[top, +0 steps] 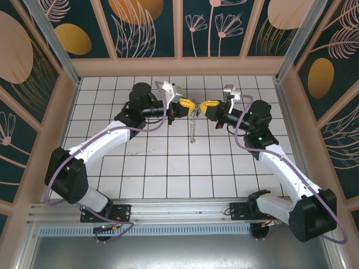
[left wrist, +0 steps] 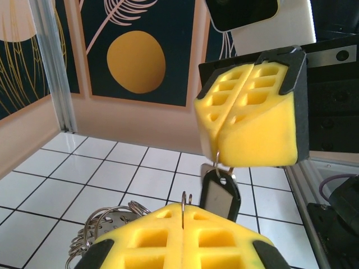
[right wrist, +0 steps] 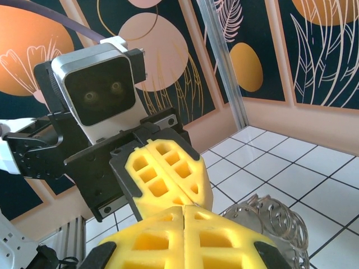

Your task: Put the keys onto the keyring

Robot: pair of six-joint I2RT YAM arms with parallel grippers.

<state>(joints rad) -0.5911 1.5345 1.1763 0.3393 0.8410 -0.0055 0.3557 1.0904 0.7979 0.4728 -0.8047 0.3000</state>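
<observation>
My two grippers meet tip to tip above the middle of the tiled floor. The left gripper (top: 189, 105) (left wrist: 184, 213) is shut on a thin wire loop of the keyring (left wrist: 106, 223), and the ring's cluster of small grey metal pieces (top: 193, 128) dangles below it (right wrist: 270, 219). Facing it, the right gripper (top: 205, 106) (left wrist: 220, 147) (right wrist: 184, 216) is shut on the small loop of the key (left wrist: 220, 193), a short dark piece with a pale face that hangs just beyond the left fingertips. The left gripper's yellow pads (right wrist: 168, 174) press together in the right wrist view.
White tiled floor (top: 168, 168) with patterned walls on three sides. A metal frame post (left wrist: 53, 67) stands at the far left corner. Both arm bases (top: 106, 213) sit at the near edge.
</observation>
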